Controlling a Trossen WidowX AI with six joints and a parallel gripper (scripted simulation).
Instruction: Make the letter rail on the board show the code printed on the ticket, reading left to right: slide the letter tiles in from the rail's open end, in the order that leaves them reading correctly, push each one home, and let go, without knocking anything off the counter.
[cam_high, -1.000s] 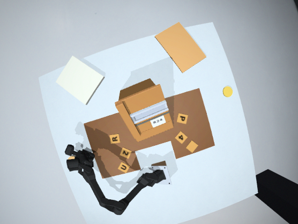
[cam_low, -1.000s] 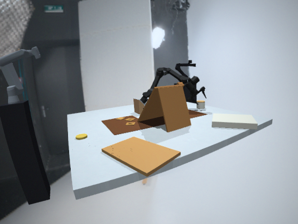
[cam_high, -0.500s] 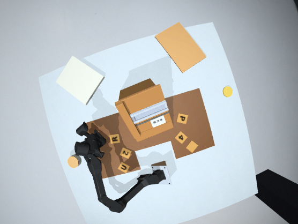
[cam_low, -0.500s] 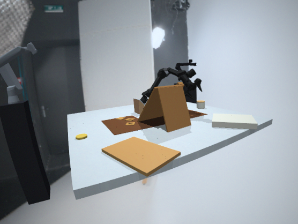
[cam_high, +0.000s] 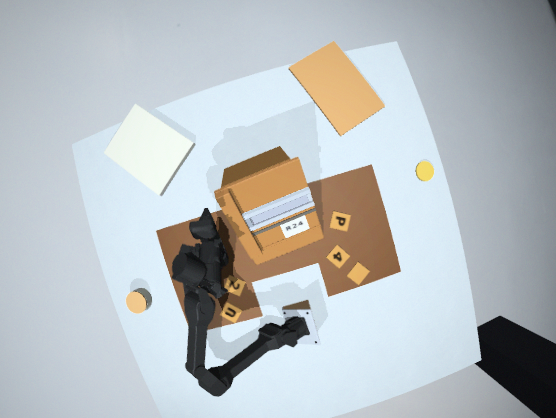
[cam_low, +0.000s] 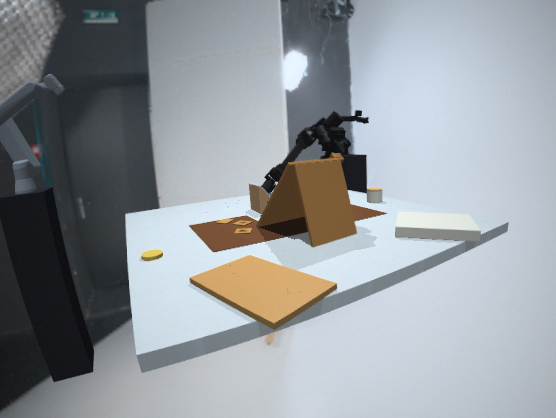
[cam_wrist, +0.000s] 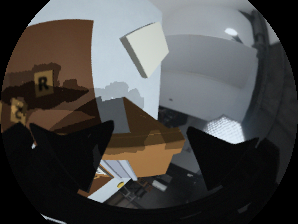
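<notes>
Gaping and empty, the pincer (cam_high: 213, 215) (cam_wrist: 152, 128) needs shifting toward the R tile (cam_wrist: 43, 83), off its left fingertip in the wrist view.

Matte black arm (cam_high: 196, 330) (cam_low: 298, 150), seemingly cable-free, chunky joints

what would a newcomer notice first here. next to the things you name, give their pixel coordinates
Probably the black arm (cam_high: 197, 325) (cam_low: 300, 145), bent over one side of the brown mat (cam_high: 380, 240) (cam_low: 215, 242), its gripper (cam_high: 212, 220) (cam_wrist: 152, 128) open. Next, the orange board (cam_high: 265, 185) (cam_low: 327, 205), propped up mid-counter with its ticket (cam_high: 295, 227) reading R24. The yellow disc (cam_high: 425, 171) (cam_low: 152, 255) stands out near the counter's edge.
</notes>
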